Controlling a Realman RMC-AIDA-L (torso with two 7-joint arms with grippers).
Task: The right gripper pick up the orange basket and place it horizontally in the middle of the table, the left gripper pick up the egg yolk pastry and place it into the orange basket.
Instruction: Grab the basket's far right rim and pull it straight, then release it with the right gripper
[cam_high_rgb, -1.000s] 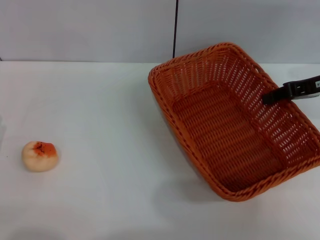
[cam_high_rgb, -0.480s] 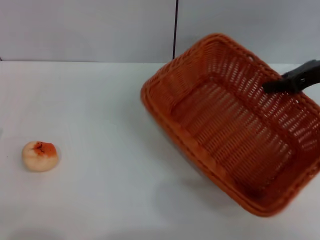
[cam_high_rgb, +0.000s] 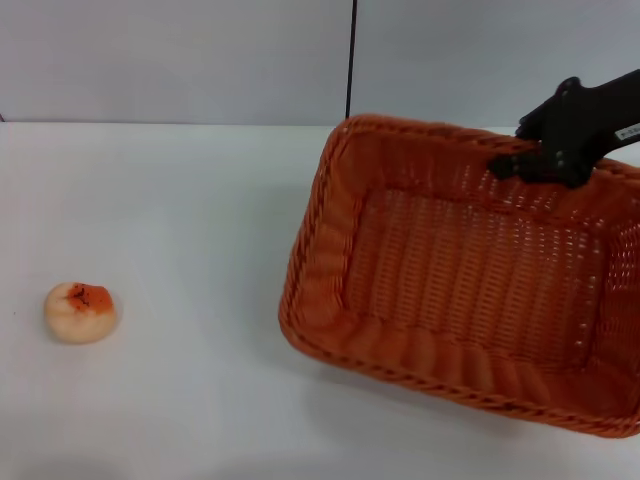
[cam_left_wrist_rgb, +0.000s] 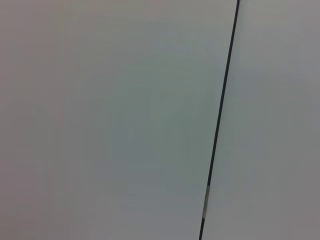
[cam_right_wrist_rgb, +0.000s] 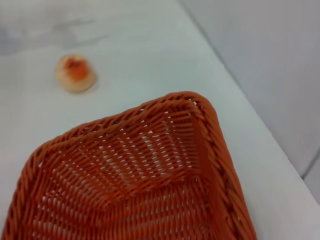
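Half done at most — right gripper (cam_high_rgb: 520, 160), jaws clamped on orange basket (cam_high_rgb: 470, 280) rim, carries it tilted; egg yolk pastry (cam_high_rgb: 80, 312) untouched at 9 o'clock on tabletop (cam_high_rgb: 200, 220); left gripper not in view, jaws can't tell.

White table (cam_high_rgb: 200, 200) is being occupied by an egg yolk pastry (cam_high_rgb: 80, 311) near its left edge. An orange basket (cam_high_rgb: 460, 280) is being held tilted over the right half, table contact unclear.

My head camera looks down over the tabletop (cam_high_rgb: 180, 220); my right wrist camera, close above the orange basket (cam_right_wrist_rgb: 150, 175), shares it; my left wrist camera faces only wall (cam_left_wrist_rgb: 100, 120).
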